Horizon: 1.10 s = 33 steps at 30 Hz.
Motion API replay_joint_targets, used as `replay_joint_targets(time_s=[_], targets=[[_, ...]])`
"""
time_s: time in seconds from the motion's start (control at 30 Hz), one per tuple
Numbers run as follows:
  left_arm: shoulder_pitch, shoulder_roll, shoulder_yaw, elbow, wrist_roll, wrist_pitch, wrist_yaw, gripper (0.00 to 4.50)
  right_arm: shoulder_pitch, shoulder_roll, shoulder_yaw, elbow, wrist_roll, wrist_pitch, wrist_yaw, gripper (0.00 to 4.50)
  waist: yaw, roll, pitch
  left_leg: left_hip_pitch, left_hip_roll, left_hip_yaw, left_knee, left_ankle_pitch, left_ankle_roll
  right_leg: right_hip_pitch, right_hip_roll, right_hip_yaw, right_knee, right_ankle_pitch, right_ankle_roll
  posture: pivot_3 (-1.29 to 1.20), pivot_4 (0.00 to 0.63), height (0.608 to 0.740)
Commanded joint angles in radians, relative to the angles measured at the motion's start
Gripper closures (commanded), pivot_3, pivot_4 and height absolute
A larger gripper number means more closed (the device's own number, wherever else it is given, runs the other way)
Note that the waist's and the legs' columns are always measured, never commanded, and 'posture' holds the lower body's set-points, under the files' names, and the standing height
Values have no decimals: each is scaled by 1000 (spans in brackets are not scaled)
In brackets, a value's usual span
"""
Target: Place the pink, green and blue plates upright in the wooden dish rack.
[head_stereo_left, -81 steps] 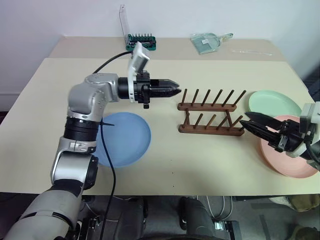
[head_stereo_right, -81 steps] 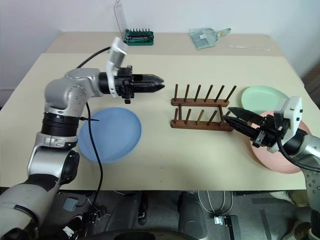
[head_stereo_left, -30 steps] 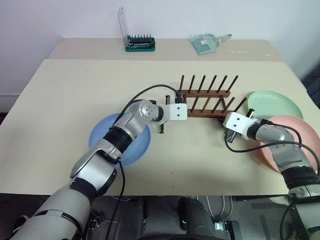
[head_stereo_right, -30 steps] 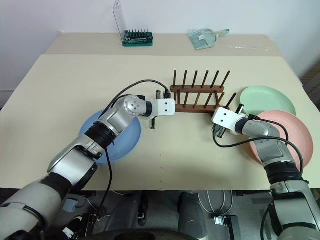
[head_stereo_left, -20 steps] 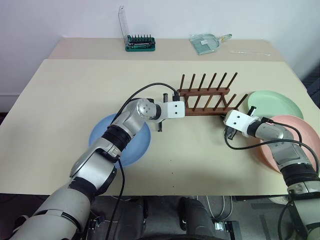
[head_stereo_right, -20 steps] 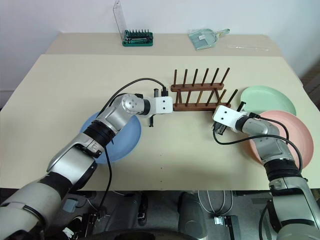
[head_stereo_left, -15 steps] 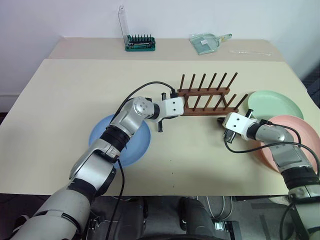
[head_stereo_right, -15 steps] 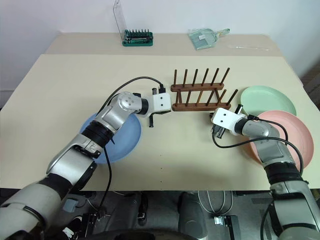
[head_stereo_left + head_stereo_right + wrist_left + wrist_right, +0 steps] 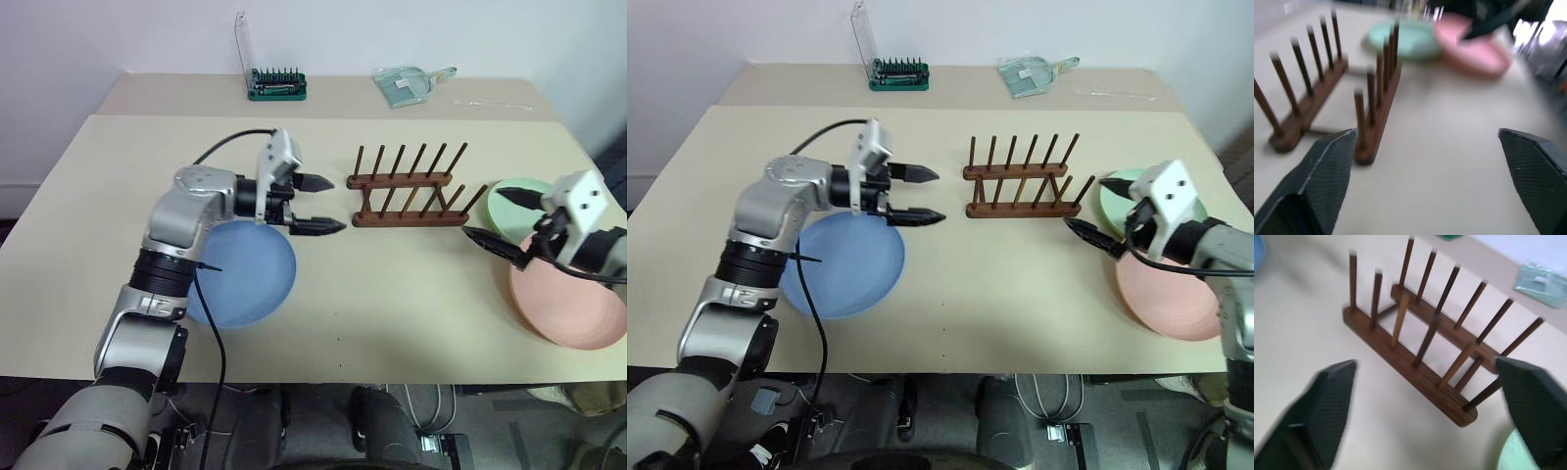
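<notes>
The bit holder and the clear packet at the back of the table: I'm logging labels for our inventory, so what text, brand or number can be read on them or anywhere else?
None can be read.
Green bit holder: no legible marking.
Clear packet: any print too small to read.

Wooden dish rack [image 9: 1415,340] stands empty on the bench [image 9: 1327,308], pegs upright, beyond the right hand's [image 9: 1425,418] two black fingers [image 9: 1327,401], which stand wide apart. Sliver of green plate [image 9: 1508,458] just beside the rack's end.
</notes>
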Motion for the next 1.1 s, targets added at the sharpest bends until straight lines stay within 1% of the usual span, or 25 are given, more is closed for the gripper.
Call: replay_joint_targets(time_s=[0.03,0.13,0.2,0.27,0.4,0.47,0.53,0.73,0.83,0.87,1.07,1.1], targets=[[-3,13,59,-42,-99,17,-27,0,179,-21,-161,-95,-35,-14,40,64,6,-1,0,0,0,0,0,0,0,1,0,0,0,0,0,0,150,724],[10,1,66,-58,-120,-50,-41,0,293,-11,-239,-144,-51,25,18,64,1,0,0,1,0,1,0,0,0,1,0,0,0,0,0,0,150,724],[18,-2,55,-65,-128,-70,-58,0,376,-11,-253,-167,-80,56,14,64,-3,0,0,2,0,0,0,0,0,2,0,0,0,0,0,0,150,724],[25,-10,45,-57,-121,-102,-62,0,427,10,-252,-187,-101,66,-9,64,-4,-1,0,3,0,0,0,0,0,3,0,0,0,0,0,0,150,724],[37,-8,15,-62,-116,-134,-89,0,433,55,-206,-219,-84,144,-75,64,-6,0,-1,4,0,0,0,0,0,2,0,1,0,0,0,0,150,724],[45,0,-7,-65,-104,-143,-101,0,436,78,-135,-215,-127,144,-121,64,-5,0,-1,4,0,0,-1,0,0,2,0,1,0,-1,-1,0,150,724],[56,10,-19,-71,-99,-153,-111,0,423,97,-89,-199,-156,147,-166,64,-4,0,-1,4,0,0,-1,0,0,2,0,1,0,-1,-2,0,150,724],[84,16,-30,-80,-76,-219,-96,0,380,120,-44,-179,-148,175,-210,64,-4,0,0,4,0,0,0,0,0,2,0,1,0,-2,-4,0,150,724],[94,19,-34,-86,-73,-228,-95,0,379,105,-5,-138,-191,161,-223,898,-3,0,0,4,0,0,0,0,1,3,0,1,0,-2,-3,0,150,724],[95,20,-35,-88,-72,-231,-92,0,376,101,1,-128,-201,154,-228,1331,-3,0,0,4,0,0,0,0,1,3,0,1,0,-2,-3,0,150,724],[93,17,-43,-67,-49,-260,-59,0,376,95,17,-100,-229,145,-232,4453,-4,-1,-1,4,0,0,-1,0,1,3,0,1,0,-2,-3,0,150,724],[93,18,-45,-63,-48,-260,-60,0,374,100,12,-107,-222,150,-232,4453,-4,-2,-1,4,0,0,0,0,1,3,0,1,0,-2,-3,0,150,724]])
